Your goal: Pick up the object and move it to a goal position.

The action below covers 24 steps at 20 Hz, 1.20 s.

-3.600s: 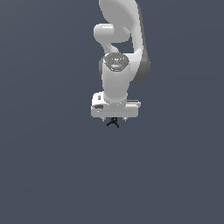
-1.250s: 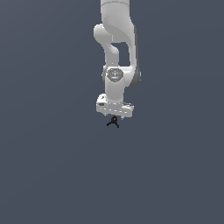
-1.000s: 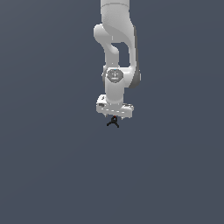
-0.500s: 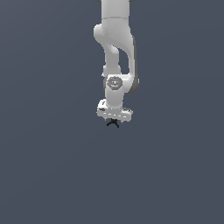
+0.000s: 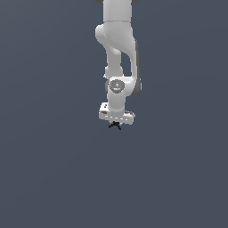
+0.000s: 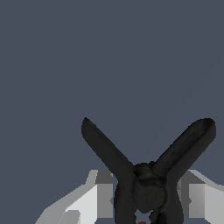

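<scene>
Fingers [image 6: 94, 199] are pinching the object [image 6: 146, 175] from both sides; its black prongs are splaying out beyond the fingertips, with a red spot showing at its base between them. In the exterior view the gripper [image 5: 116, 121] is hanging under the arm [image 5: 118, 49], the object [image 5: 115, 125] just below it. The grip looks done; lifting the object and carrying it to the goal is what remains, though no goal marker is showing. Against the earlier frames, the arm is stretching straighter, with the object now held.
</scene>
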Available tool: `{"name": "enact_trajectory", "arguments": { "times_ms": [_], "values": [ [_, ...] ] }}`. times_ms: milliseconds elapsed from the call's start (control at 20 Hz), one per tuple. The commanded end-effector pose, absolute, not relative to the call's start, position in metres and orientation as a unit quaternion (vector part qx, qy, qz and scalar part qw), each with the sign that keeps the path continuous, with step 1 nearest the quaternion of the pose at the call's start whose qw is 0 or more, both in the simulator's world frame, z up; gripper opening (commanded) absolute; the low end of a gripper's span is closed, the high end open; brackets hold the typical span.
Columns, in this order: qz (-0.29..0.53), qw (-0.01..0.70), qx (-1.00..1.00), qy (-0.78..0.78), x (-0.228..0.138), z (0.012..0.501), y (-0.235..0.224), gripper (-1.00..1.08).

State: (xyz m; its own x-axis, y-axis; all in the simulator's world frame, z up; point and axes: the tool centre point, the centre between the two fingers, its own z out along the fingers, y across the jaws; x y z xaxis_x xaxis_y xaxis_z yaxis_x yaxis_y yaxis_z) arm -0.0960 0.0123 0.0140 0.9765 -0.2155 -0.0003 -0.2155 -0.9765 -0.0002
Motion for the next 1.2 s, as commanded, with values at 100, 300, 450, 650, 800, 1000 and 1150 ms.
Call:
{"name": "enact_trajectory", "arguments": {
  "times_ms": [100,300,450,650,800,1000,1150],
  "values": [
    [0.0,0.0,-0.994,0.109,-0.096,0.014,0.012,-1.0],
    [0.0,0.0,-0.994,0.109,-0.096,0.015,0.012,-1.0],
    [0.0,0.0,-0.994,0.109,-0.096,0.02,0.009,-1.0],
    [0.0,0.0,-0.994,0.109,-0.096,0.033,0.002,-1.0],
    [0.0,0.0,-0.994,0.109,-0.096,0.048,-0.005,-1.0],
    [0.0,0.0,-0.994,0.109,-0.097,0.076,-0.019,-1.0],
    [0.0,0.0,-0.994,0.109,-0.097,0.101,-0.031,-1.0]
  ]
}}
